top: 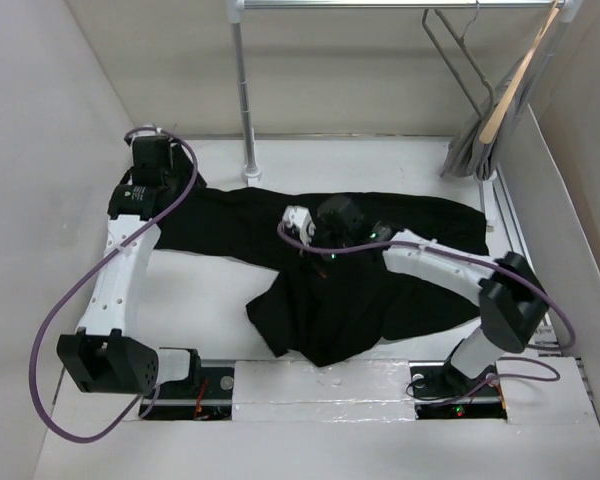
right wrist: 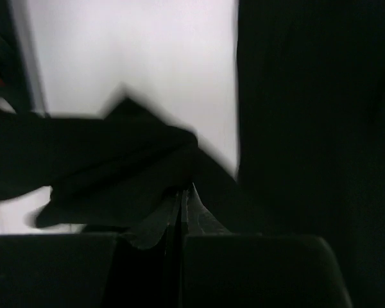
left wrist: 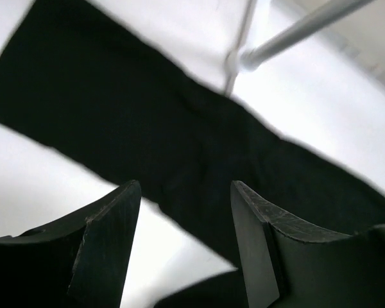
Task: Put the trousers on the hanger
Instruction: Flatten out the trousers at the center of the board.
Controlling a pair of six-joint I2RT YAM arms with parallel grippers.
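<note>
The black trousers (top: 380, 230) lie spread across the white table, with one leg running left and a bunched part (top: 320, 320) toward the near edge. My right gripper (top: 313, 245) is over the middle of them. In the right wrist view it (right wrist: 183, 192) is shut on a fold of the black trousers (right wrist: 115, 160). My left gripper (top: 158, 170) is at the far left, above the end of the leg. In the left wrist view it (left wrist: 186, 192) is open and empty above the trousers (left wrist: 147, 122). The thin grey wire hanger (top: 460, 60) hangs on the rail at the back right.
A pale wooden hanger with grey cloth (top: 510, 90) hangs next to the wire hanger. The rail's upright pole (top: 245, 100) stands at the back centre, just behind the trousers, and shows in the left wrist view (left wrist: 295, 32). Walls close the table on the left and right.
</note>
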